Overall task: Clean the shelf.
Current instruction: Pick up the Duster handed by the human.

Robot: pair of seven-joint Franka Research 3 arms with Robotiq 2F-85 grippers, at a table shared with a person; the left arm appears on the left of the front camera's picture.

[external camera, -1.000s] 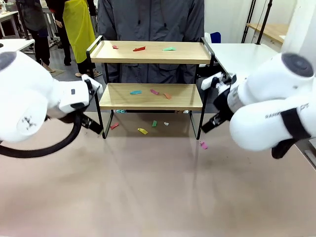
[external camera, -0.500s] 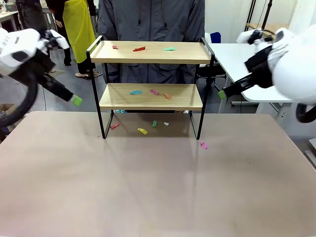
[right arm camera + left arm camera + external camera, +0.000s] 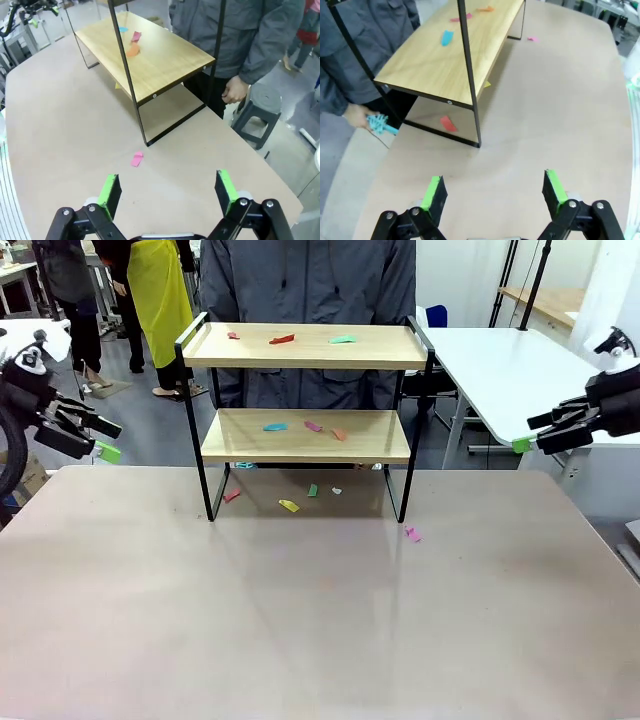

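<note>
status: you've cleared nothing yet | shelf (image 3: 380, 345) ahead of both jaws, well apart | scraps (image 3: 274, 426) on both boards, more on desk (image 3: 300, 620) | left jaws wide, empty | right jaws wide, empty

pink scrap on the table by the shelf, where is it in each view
Front view: pink scrap on the table, right of centre, by the front right leg of the shelf.
Left wrist view: pink scrap near the top, right of middle, just past that leg.
Right wrist view: pink scrap low, left of centre, just below that leg's foot.
Shared landmark: that leg.
</note>
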